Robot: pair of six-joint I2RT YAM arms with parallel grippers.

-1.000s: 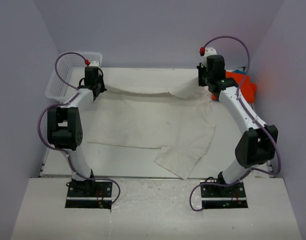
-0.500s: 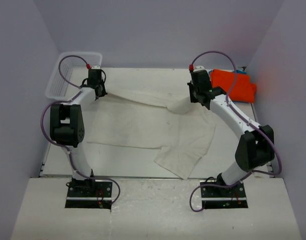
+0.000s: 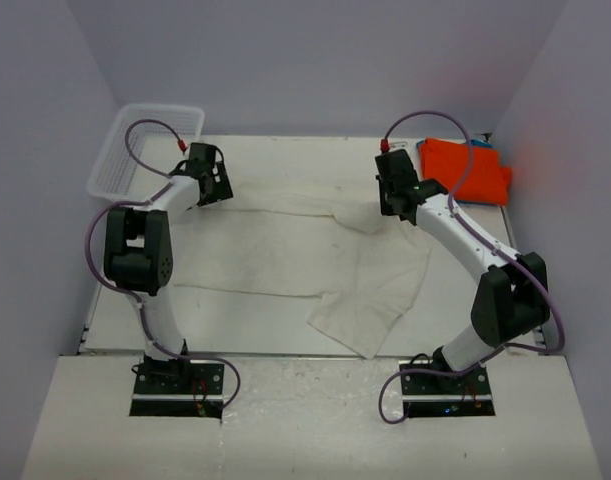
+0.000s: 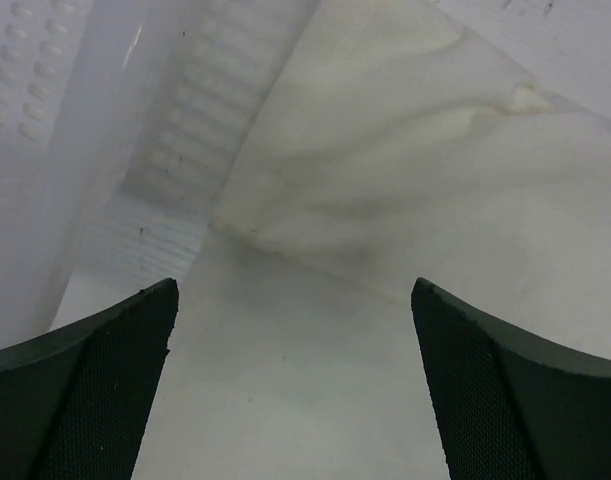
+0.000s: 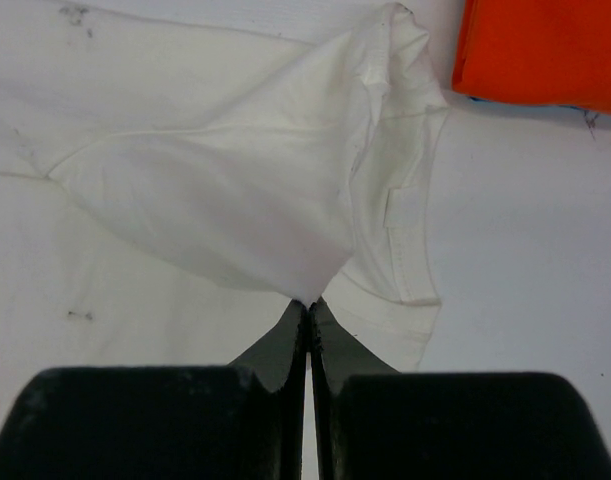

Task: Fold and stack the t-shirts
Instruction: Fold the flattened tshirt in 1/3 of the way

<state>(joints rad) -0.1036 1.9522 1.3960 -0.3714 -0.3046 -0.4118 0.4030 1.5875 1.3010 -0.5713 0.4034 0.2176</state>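
Observation:
The cream t-shirt [image 3: 285,250] lies spread over the middle of the table, with one corner hanging toward the front edge. My right gripper [image 3: 395,200] is shut on a pinch of its far right part, near a sleeve. In the right wrist view the cloth [image 5: 235,190] rises to a point between the closed tips of the right gripper [image 5: 308,305]. My left gripper [image 3: 217,180] stands open just off the shirt's far left corner. In the left wrist view the left gripper [image 4: 295,330] has the shirt's lower layer between its open fingers, and the shirt's corner [image 4: 415,200] lies just ahead. An orange t-shirt [image 3: 465,170] [image 5: 545,50] lies folded at the back right.
A white mesh basket [image 3: 135,150] [image 4: 45,120] stands at the back left corner, close beside the left gripper. Lilac walls close in the table on three sides.
The left gripper has opened and let go of the shirt's far left edge, which now lies flat on the table. The right gripper has moved left and nearer, still holding cloth.

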